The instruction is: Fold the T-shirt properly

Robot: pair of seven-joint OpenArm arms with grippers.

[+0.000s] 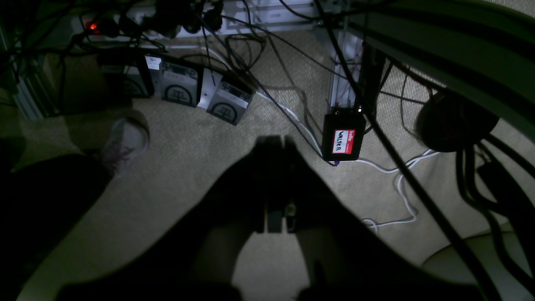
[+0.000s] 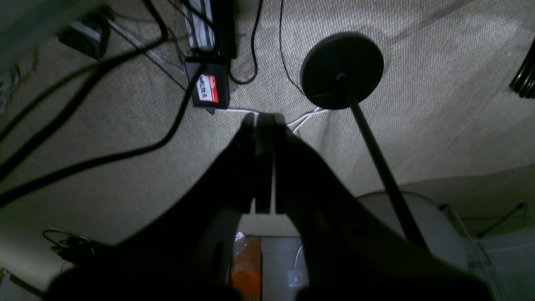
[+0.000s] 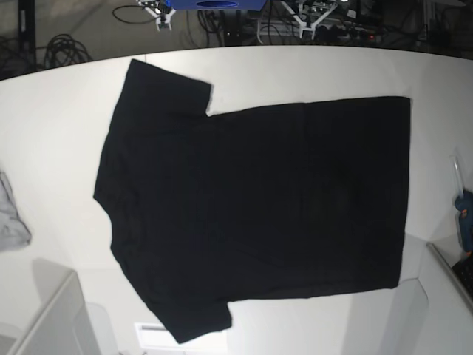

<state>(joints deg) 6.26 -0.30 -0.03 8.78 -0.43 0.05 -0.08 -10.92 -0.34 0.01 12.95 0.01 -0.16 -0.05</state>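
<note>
The black T-shirt (image 3: 259, 207) lies spread flat on the white table (image 3: 52, 133) in the base view, plain side up, collar to the left, hem to the right, sleeves toward the far and near edges. The ends of both arms show at the top edge of the base view. My left gripper (image 1: 276, 144) shows in the left wrist view with its fingers pressed together, holding nothing, above the carpeted floor. My right gripper (image 2: 263, 119) shows in the right wrist view, also shut and empty, above the floor. The T-shirt shows in neither wrist view.
A small light grey cloth (image 3: 11, 214) lies at the table's left edge. A blue-tipped tool (image 3: 464, 214) rests at the right edge. Below the grippers are cables, a black box with a red name label (image 1: 343, 140) and a round black stand base (image 2: 342, 69).
</note>
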